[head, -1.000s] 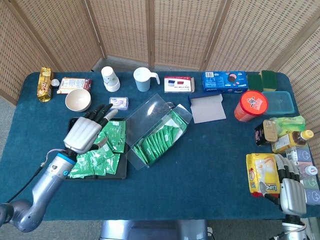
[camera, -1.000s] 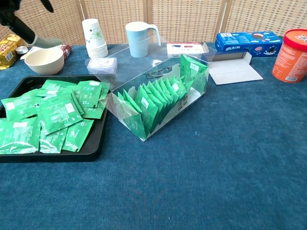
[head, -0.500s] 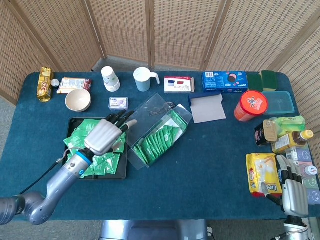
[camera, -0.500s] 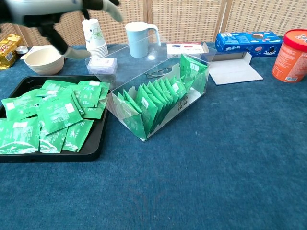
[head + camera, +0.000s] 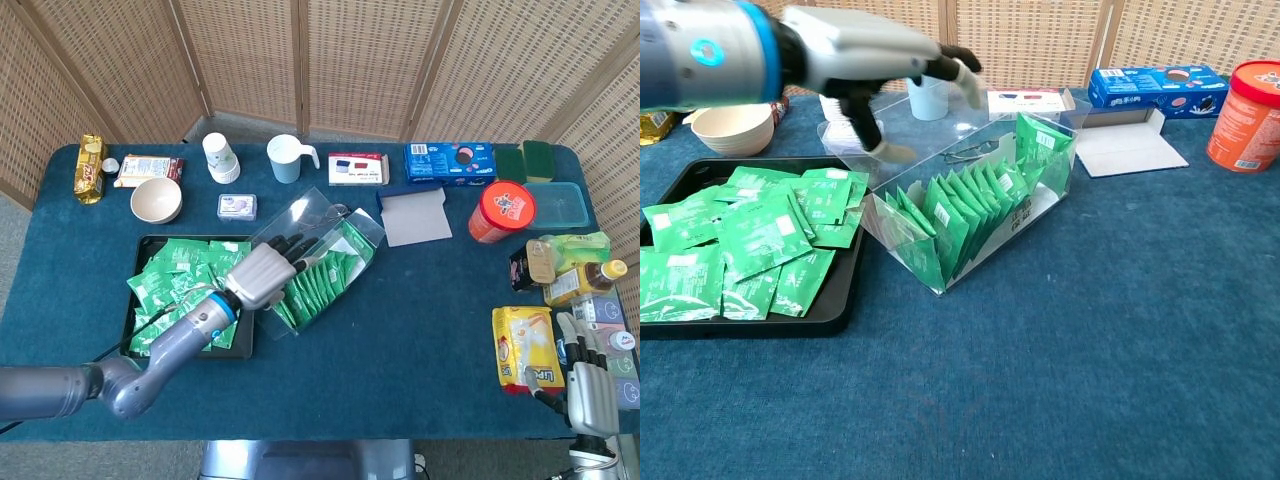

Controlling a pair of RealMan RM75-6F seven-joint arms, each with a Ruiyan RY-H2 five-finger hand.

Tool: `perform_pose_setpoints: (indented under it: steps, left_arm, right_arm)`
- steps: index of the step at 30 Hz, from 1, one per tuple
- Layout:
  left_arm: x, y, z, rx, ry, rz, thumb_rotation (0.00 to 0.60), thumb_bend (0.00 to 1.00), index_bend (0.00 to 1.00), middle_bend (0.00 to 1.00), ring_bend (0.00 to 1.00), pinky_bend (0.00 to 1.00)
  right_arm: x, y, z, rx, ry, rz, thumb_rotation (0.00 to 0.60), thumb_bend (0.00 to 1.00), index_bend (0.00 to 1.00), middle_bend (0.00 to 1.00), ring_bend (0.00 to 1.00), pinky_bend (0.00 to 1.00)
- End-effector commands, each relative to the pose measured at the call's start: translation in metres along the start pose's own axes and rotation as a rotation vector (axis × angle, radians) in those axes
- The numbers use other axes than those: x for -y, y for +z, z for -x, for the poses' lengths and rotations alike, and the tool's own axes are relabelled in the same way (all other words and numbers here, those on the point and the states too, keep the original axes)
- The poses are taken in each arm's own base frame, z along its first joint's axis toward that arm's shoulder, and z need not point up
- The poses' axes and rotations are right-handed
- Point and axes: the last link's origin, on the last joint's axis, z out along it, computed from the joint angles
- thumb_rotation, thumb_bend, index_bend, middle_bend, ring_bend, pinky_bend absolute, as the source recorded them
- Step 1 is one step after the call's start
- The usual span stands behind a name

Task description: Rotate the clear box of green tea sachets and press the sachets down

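The clear box (image 5: 345,225) (image 5: 1050,205) lies diagonally at the table's middle, holding a row of upright green tea sachets (image 5: 318,281) (image 5: 970,205). My left hand (image 5: 265,272) (image 5: 865,55) hovers over the box's near-left end, fingers spread and empty; whether it touches the box I cannot tell. More green sachets (image 5: 180,290) (image 5: 740,240) fill the black tray (image 5: 245,345) (image 5: 830,315) to the left. My right hand (image 5: 590,385) rests at the table's near-right edge, fingers apart, holding nothing.
Behind the box stand a blue mug (image 5: 287,158), paper cups (image 5: 220,157), a bowl (image 5: 156,199) and a small case (image 5: 237,206). A white card (image 5: 415,215), red tub (image 5: 500,212) and blue biscuit box (image 5: 450,162) sit to the right; snack packs (image 5: 525,350) lie near my right hand.
My left hand has swept rightward from above the tray to over the clear box's near-left end. The box and my right hand have stayed put.
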Motion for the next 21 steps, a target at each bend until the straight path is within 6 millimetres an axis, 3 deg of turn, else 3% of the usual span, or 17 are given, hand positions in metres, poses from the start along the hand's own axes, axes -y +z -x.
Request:
perform_pose_setpoints:
  steps: [1,12,21]
  left_arm:
    - [-0.009,0.015,0.002,0.03,0.031,0.02,0.6,0.32,0.16,0.0,0.0,0.15]
    - [-0.036,0.061,0.011,0.114,0.065,0.053,0.6,0.32,0.17,0.0,0.0,0.15]
    - [-0.045,0.084,0.015,0.159,0.073,0.039,0.6,0.32,0.17,0.0,0.0,0.15]
  right_arm:
    - [-0.001,-0.001,0.0,-0.002,0.001,0.004,0.6,0.34,0.0,0.0,0.0,0.07]
    - [-0.009,-0.004,-0.003,-0.014,0.001,0.031,0.6,0.34,0.0,0.0,0.0,0.07]
    - [-0.014,-0.008,-0.006,-0.021,0.0,0.055,0.6,0.34,0.0,0.0,0.0,0.07]
